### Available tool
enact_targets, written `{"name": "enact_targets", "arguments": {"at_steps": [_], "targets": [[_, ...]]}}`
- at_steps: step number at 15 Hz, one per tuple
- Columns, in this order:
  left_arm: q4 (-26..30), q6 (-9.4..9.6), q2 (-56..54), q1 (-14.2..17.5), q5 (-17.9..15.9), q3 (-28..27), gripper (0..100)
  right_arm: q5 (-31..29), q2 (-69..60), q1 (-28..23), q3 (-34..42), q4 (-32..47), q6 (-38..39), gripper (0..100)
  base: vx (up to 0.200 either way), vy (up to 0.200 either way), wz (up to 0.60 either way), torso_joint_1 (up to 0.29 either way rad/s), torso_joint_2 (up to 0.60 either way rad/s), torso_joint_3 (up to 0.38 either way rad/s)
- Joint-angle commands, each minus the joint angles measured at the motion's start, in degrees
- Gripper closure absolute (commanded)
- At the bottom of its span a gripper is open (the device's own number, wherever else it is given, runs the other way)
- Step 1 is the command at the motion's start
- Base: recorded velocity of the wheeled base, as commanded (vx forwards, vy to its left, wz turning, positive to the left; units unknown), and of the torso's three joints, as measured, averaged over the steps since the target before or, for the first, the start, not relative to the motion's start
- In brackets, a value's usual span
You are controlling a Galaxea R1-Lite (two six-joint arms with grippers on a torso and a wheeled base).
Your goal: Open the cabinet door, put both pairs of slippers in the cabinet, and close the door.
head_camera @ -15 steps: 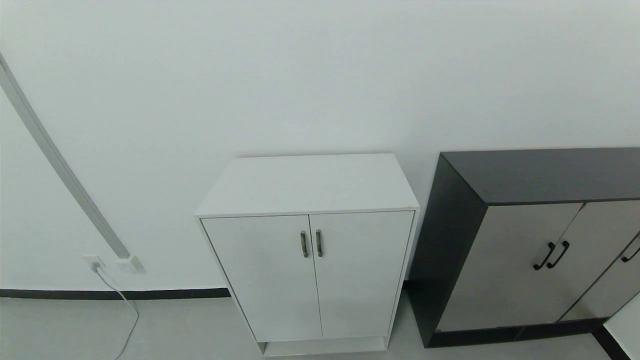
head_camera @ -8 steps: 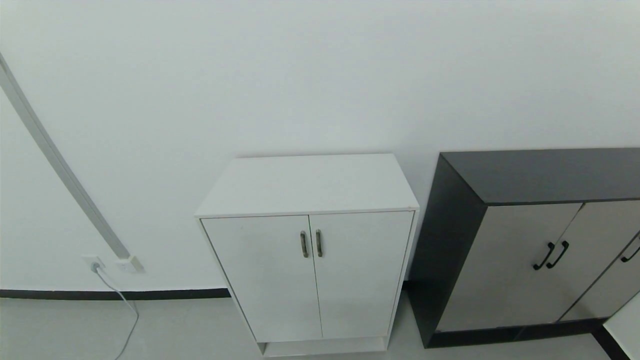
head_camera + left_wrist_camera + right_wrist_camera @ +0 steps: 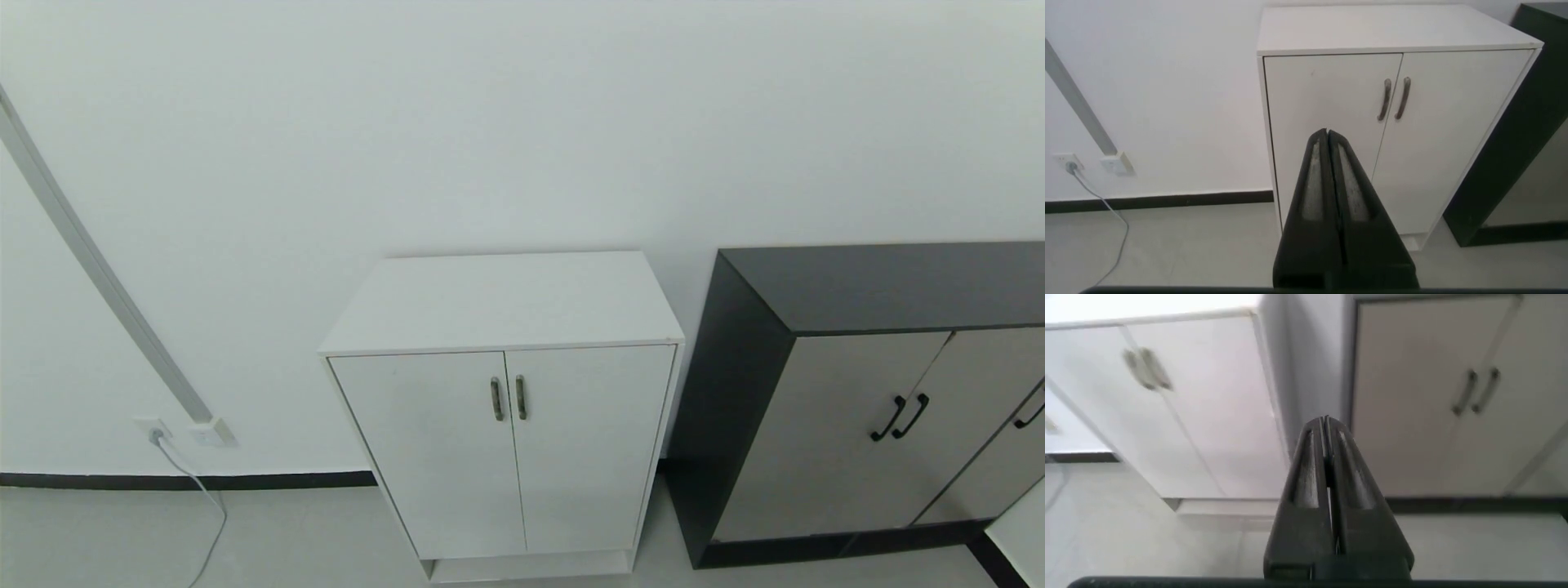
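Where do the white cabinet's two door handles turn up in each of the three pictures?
Head view: the handles at the doors' seam, high on the white cabinet.
Left wrist view: the handles on that seam, beyond the left gripper.
Right wrist view: the handles, blurred, beyond the right gripper and off to one side.
Shared landmark: the black cabinet beside the white one.

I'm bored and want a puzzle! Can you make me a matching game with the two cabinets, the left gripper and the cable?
Things:
1. white cabinet
2. dark cabinet
3. left gripper
4. cable

Clues:
A. plugged into the wall socket
B. has black handles
C. fingers pressed together, holding nothing
D. stands between the socket and the other cabinet

Pairs: 1-D, 2-B, 3-C, 4-A.
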Motion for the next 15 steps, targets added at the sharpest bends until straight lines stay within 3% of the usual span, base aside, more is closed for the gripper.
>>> {"name": "enact_targets", "arguments": {"at_steps": [1, 4, 6, 15], "targets": [[0.0, 0.02, 0.1, 0.0, 0.1, 0.0, 100, 1.3, -1.9, 0.2, -0.1, 0.0, -1.0, 100, 0.0, 0.0, 0.0, 0.0, 0.0, 0.0], [0.0, 0.02, 0.1, 0.0, 0.0, -0.1, 100, 1.0, -2.0, 0.2, -0.1, -0.1, -0.5, 100, 0.0, 0.0, 0.0, 0.0, 0.0, 0.0], [0.0, 0.02, 0.1, 0.0, 0.0, 0.0, 100, -5.3, -4.7, -2.1, 0.1, 0.3, -0.9, 100, 0.0, 0.0, 0.0, 0.0, 0.0, 0.0], [0.0, 0.11, 0.1, 0.0, 0.0, 0.0, 100, -2.9, -6.7, -2.9, 0.1, 1.8, -2.1, 100, 0.0, 0.0, 0.0, 0.0, 0.0, 0.0]]}}
